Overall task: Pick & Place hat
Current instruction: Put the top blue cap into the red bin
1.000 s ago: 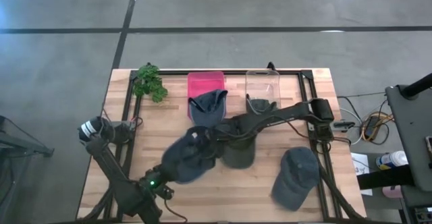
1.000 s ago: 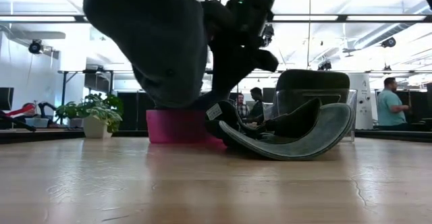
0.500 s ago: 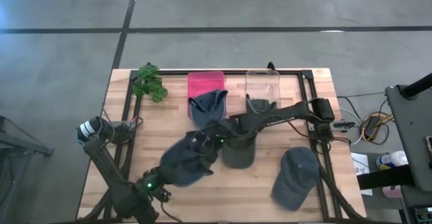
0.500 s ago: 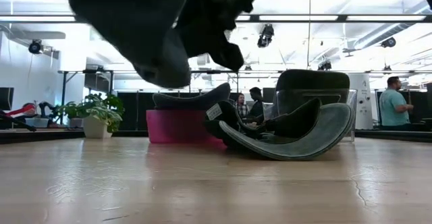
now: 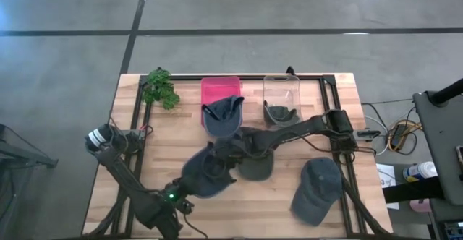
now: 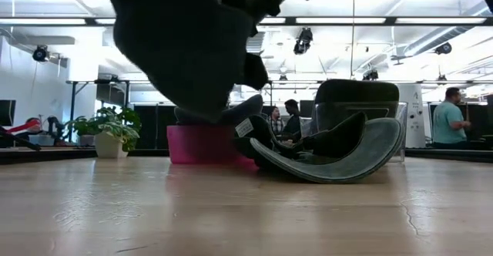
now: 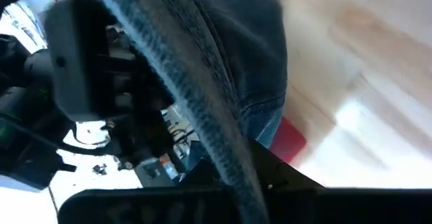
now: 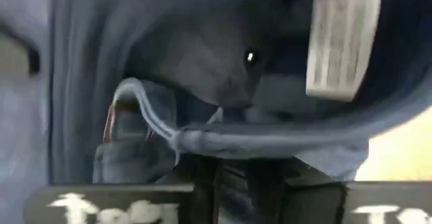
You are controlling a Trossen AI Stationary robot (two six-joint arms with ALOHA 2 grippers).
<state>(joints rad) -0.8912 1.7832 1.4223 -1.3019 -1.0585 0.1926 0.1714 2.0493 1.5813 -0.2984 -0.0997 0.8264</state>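
Note:
A dark blue cap hangs in the air over the table's middle, between both grippers. In the low view the cap is well above the tabletop. My left gripper is at its near-left side and shut on it. My right gripper reaches in from the right and is shut on its far-right side. The right wrist view shows the cap's inside with a white label. The left wrist view shows its stitched edge. My left gripper holds the cap by its stitched edge, which runs down between the fingers. It comes from the table's near-left side. The cap is lifted clear of the table. My right gripper pinches the cap's rim between its two fingers, coming slanted down from the table's right. The crown hangs open in front of the fingers, clear of the table.
A pink bin at the back holds a blue cap. A clear bin beside it holds another cap. A dark green cap lies at the middle, a grey-blue one near right, a plant far left.
The lifted cap has swung and turned between the two grippers, rising and dipping again, and now sits slightly farther toward the table's right. My left gripper has moved a little rightward with it. It has kept its hold, and my right gripper has just closed on the cap.

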